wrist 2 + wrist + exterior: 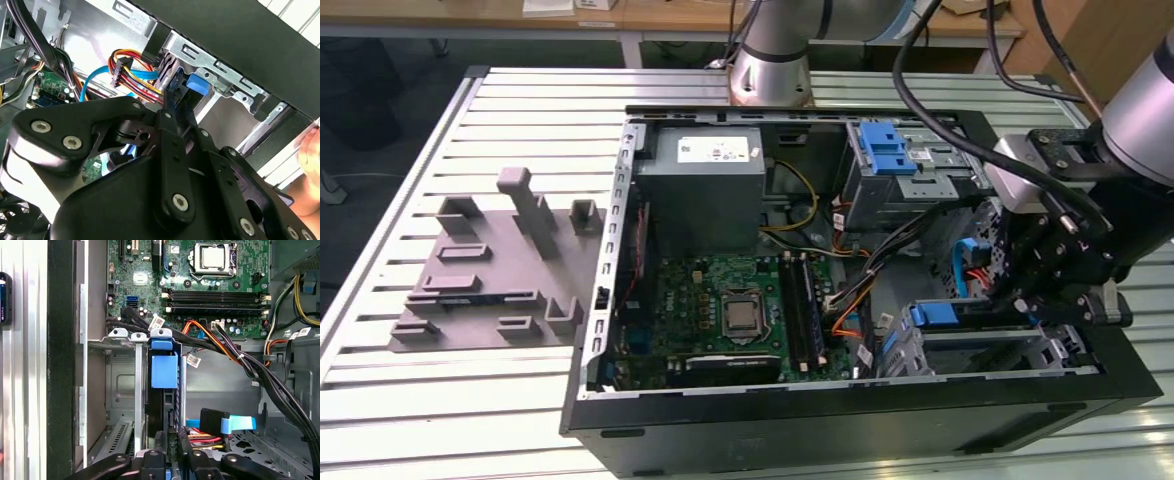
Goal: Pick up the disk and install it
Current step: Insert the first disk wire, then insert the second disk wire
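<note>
The arm (781,45) is showing silver-grey tube segments, black cables (961,130) are running along it, and silver screws are dotting the black gripper (172,97).

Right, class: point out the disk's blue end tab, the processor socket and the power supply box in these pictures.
disk's blue end tab (164,371), first wrist view, on the flat blue face.
processor socket (740,313), exterior view, on its metal centre.
power supply box (707,195), exterior view, on its grey side below the sticker.

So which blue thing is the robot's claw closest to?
The disk's blue tab, low in the bay by the gripper. The other blue latch sits atop the cage, farther back.
</note>
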{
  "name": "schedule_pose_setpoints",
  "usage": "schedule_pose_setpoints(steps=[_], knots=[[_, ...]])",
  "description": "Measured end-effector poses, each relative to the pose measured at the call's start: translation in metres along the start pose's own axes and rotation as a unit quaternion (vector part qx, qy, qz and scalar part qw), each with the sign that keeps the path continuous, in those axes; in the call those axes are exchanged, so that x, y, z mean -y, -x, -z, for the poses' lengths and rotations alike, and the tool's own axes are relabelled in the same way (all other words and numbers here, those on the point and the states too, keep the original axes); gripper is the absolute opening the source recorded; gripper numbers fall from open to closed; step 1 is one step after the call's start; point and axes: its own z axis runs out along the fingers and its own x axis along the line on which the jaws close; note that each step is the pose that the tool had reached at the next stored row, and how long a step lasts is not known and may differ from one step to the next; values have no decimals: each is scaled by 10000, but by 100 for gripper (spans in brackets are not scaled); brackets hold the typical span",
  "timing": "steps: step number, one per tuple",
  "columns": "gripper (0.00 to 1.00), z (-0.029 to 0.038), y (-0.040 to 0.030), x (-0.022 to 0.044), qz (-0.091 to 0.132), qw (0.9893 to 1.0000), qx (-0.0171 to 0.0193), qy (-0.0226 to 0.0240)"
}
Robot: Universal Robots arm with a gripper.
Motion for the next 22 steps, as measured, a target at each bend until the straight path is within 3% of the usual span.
schedule_pose_setpoints(steps=[9, 11, 14, 22], knots=[[24, 166, 4, 0, 0, 10000, -1, 0], [23, 170, 4, 0, 0, 10000, 1, 0], [11, 172, 5, 0, 0, 10000, 0, 0], [11, 175, 5, 0, 0, 10000, 0, 0]])
